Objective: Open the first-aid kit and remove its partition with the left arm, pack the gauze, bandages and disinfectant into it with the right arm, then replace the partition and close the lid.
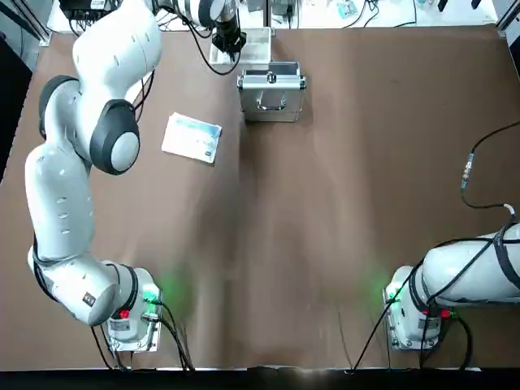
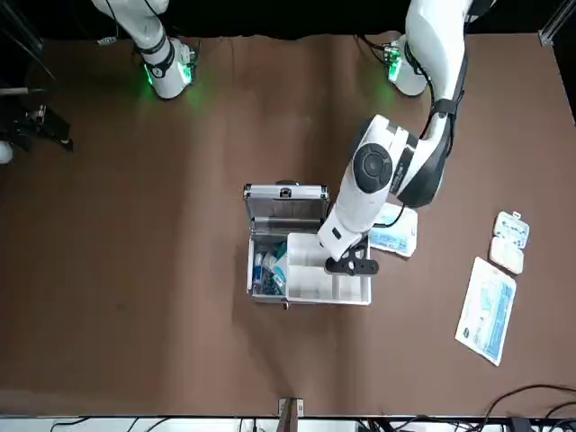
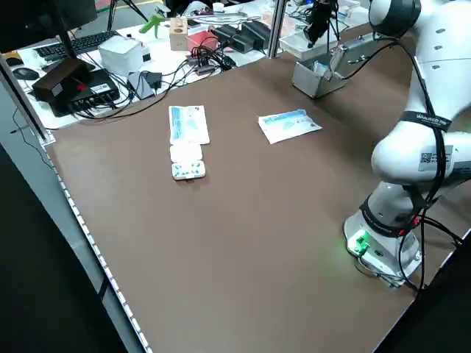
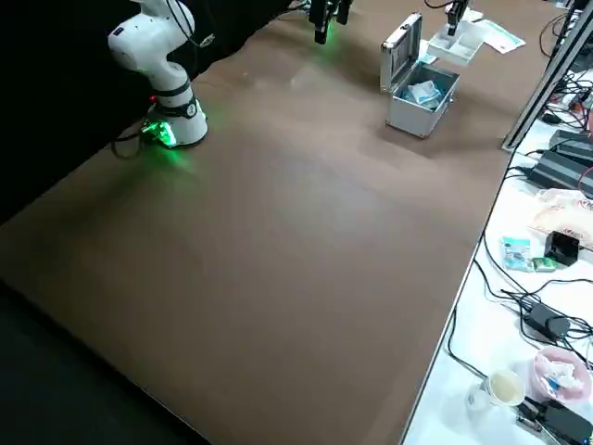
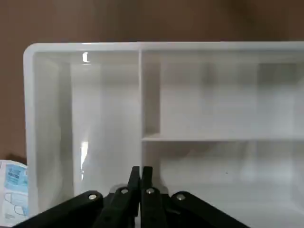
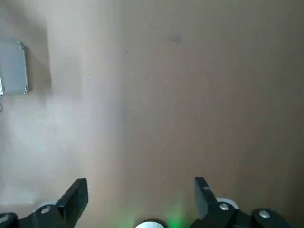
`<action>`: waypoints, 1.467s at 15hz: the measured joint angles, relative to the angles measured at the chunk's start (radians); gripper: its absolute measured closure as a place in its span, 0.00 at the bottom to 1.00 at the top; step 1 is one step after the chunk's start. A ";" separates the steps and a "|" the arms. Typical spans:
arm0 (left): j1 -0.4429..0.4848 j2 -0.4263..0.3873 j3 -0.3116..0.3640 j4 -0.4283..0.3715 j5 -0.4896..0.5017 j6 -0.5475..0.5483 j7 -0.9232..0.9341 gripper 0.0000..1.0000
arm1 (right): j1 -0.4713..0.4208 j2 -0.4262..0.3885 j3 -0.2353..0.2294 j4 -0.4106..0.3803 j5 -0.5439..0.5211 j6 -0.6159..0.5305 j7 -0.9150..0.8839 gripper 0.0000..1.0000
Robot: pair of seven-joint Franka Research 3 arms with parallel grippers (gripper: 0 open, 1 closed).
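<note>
White partition (image 5: 142, 109) is pinched by its inner divider by my left hand (image 5: 140, 178), its long axis crosswise; first-aid kit (image 2: 286, 236) lies near the middle of the front view.

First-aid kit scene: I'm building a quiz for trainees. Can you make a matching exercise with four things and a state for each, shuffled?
Things:
1. first-aid kit
2. partition
3. left gripper
4. right gripper

States:
A. fingers spread wide above bare table
B. lid raised, items inside
C. white tray with empty compartments, pinched by its inner divider
D. fingers closed on a tray wall

Pairs: 1-B, 2-C, 3-D, 4-A
</note>
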 joint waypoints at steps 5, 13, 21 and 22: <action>-0.053 0.021 0.000 0.000 0.000 0.001 -0.026 0.97 | 0.004 0.000 0.000 0.000 0.000 0.000 0.000 0.01; -0.103 0.051 0.000 0.000 0.000 0.131 -0.095 0.97 | 0.007 0.000 0.001 0.000 0.000 0.000 0.000 0.01; -0.131 0.088 0.000 0.000 0.000 0.171 -0.112 0.97 | 0.007 0.000 0.001 0.000 0.000 0.000 0.000 0.01; -0.135 0.093 0.000 0.000 0.000 0.171 -0.119 0.97 | 0.008 0.000 0.001 0.000 0.000 0.000 0.000 0.01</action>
